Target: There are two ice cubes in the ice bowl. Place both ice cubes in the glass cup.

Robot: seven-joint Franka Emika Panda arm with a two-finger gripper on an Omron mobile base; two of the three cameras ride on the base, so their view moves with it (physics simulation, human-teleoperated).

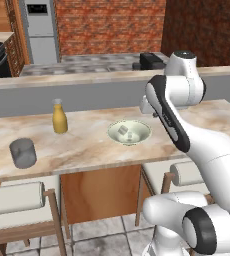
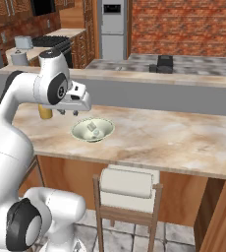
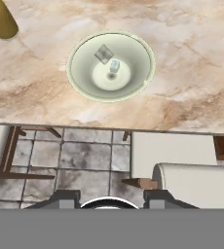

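We see both cubes [image 3: 104,54] lying in the bowl [image 3: 80,73], one near its centre and the other a little up its inner wall, close together but apart. The bowl sits near the front edge of the surface [image 1: 87,145], about midway along it. The cup [image 1: 23,152] stands well apart from it, toward the left end of the surface and close to the front edge, with the bottle [image 1: 60,117] between them and nearer the back edge.

The tool [image 2: 68,112] hangs above the surface and in front of the bowl, and nothing is held. In the right base view it is small and dark under the wrist, and the hand view shows both fingertips, wide apart — so we can tell that it stands open.

Our reading is that no cube has gone into the cup yet, and the first pick is still to be made.

What could go wrong, as we judge it:
- The cubes are small and look slick; a pinch off centre could squirt one up the bowl's slope.
- They lie close together — fingers coming down on one may nudge the other.
- Pressing on the sloped wall could shift or tip the bowl near the front edge.
- The carry to the cup passes the bottle; a low swing could knock it.
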